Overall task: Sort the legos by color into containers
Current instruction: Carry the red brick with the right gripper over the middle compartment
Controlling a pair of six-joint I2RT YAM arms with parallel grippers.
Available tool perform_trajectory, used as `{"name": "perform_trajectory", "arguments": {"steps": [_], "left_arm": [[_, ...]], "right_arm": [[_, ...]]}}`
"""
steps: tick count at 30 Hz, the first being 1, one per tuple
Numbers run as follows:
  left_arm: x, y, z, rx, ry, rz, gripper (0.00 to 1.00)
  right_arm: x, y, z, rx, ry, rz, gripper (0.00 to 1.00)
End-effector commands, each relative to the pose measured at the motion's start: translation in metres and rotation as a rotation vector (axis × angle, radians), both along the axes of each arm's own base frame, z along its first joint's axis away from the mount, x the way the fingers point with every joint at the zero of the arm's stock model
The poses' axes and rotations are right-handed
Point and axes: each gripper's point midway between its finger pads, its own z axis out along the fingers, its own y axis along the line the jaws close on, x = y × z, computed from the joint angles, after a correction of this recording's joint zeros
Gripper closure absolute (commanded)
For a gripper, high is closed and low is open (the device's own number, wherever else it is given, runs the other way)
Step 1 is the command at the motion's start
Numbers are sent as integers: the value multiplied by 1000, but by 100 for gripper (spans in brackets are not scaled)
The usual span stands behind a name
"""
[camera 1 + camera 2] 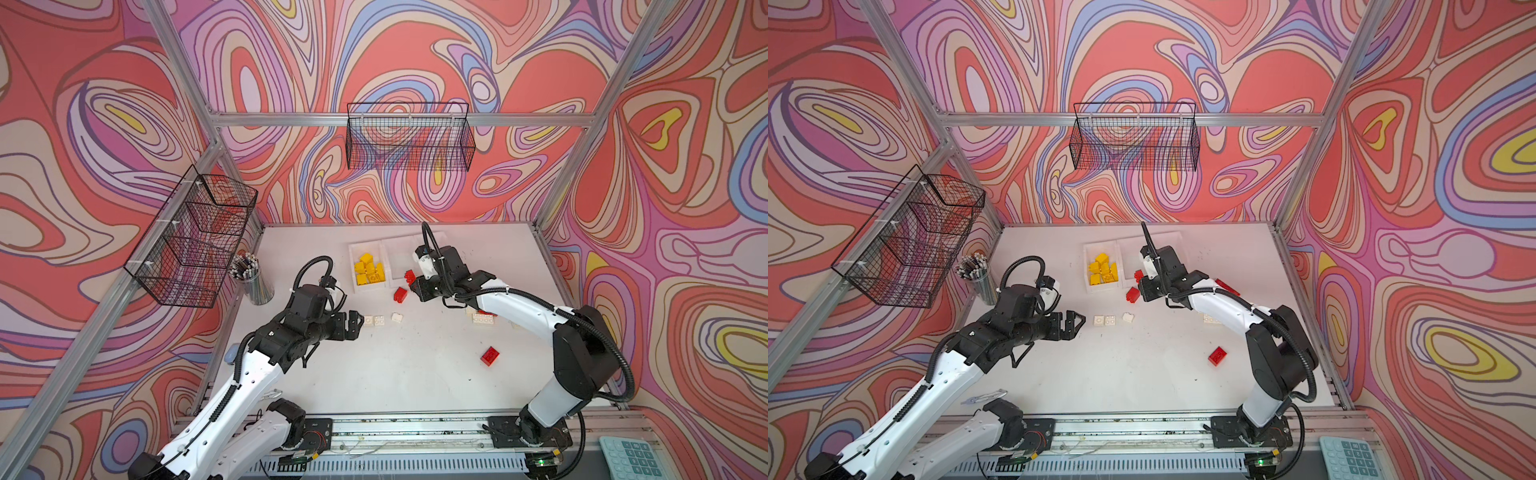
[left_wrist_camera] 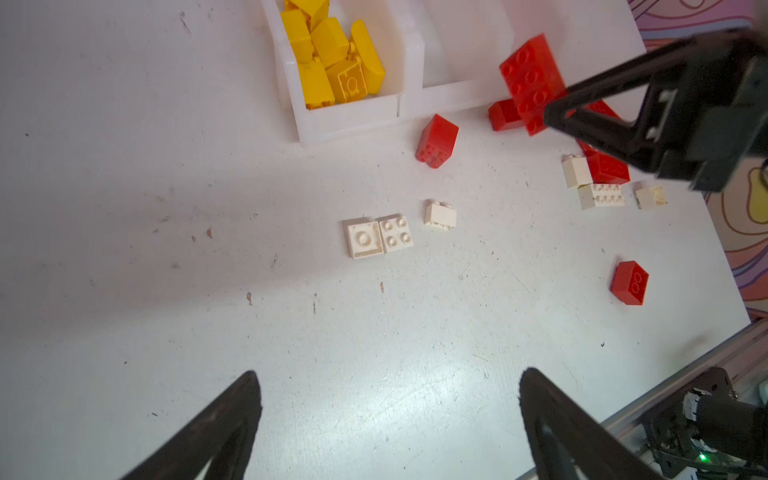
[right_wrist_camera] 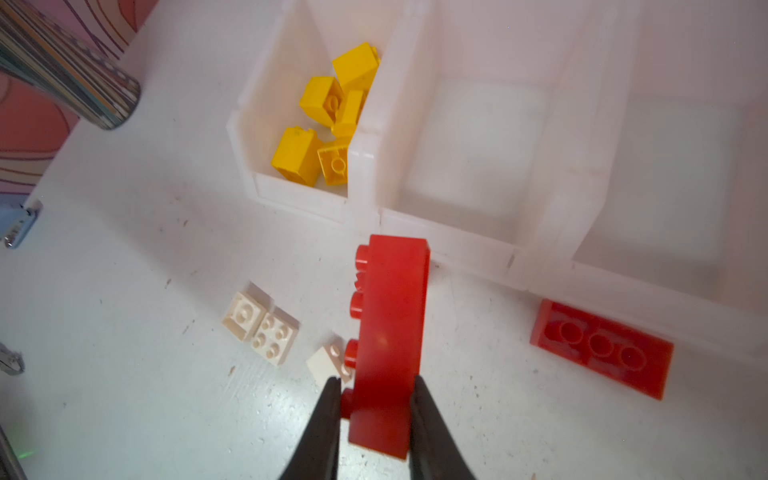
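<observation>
Pinching one end of a long red brick [image 3: 392,332], the fingers of the right gripper [image 3: 376,388] hold it above the table [image 3: 124,374], just before the middle container [image 3: 449,243]. Fingers of the left gripper [image 2: 388,382] stand wide and empty near two white bricks [image 2: 380,237].

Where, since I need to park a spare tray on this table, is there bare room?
Largest bare patch: the near table, bordered by the front rail, the white bricks and the lone red brick. Smaller one: between pencil cup and yellow-filled bin. Crowded: before the bin row, around the right end effector gripping a red brick.
</observation>
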Motion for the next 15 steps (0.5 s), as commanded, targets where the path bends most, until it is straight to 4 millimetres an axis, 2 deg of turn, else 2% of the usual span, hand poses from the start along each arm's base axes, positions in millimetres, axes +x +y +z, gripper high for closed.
{"name": "perform_trajectory", "arguments": {"steps": [1,5,10,15], "left_arm": [[-5,-7,-4,-67,21,-3,3],[-10,-5,-6,-60,35,3,3],[-16,3,-5,-33,20,12,3],[-16,4,-7,-29,18,15,4]], "right_arm": [[17,8,10,-11,8,-16,85],[54,16,5,-16,7,-46,86],[99,7,-16,-30,37,-98,86],[120,5,-24,-11,46,-120,83]]}}
